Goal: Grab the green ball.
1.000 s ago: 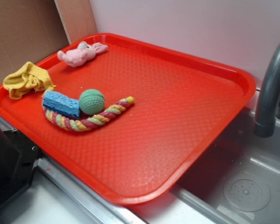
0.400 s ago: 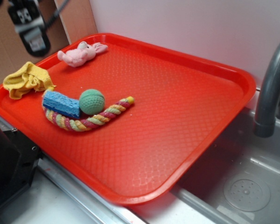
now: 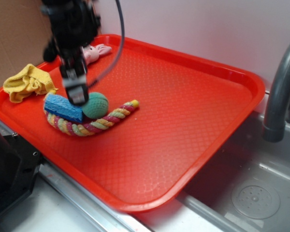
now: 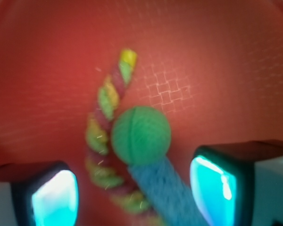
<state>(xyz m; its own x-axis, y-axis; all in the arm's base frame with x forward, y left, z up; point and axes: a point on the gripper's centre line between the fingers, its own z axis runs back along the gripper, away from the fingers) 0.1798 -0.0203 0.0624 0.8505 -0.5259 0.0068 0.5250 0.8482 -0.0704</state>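
- Hovering over the red plastic tray, black claw with pads spread apart, nothing held.
- Resting on that tray: small matte teal-green ball, touching the blue sponge block and the braided multicolour rope.
- Risking a pinch of sponge or rope, or nudging the ball away.
- Blurred wrist view; claw covering part of the ball from outside.

green ball | matte teal, seam lines | on tray, touching sponge + rope

Looks like a toy kitchen rig: steel sink with a drain at lower right, grey faucet on the right edge, red tray over the counter, cardboard upper left.
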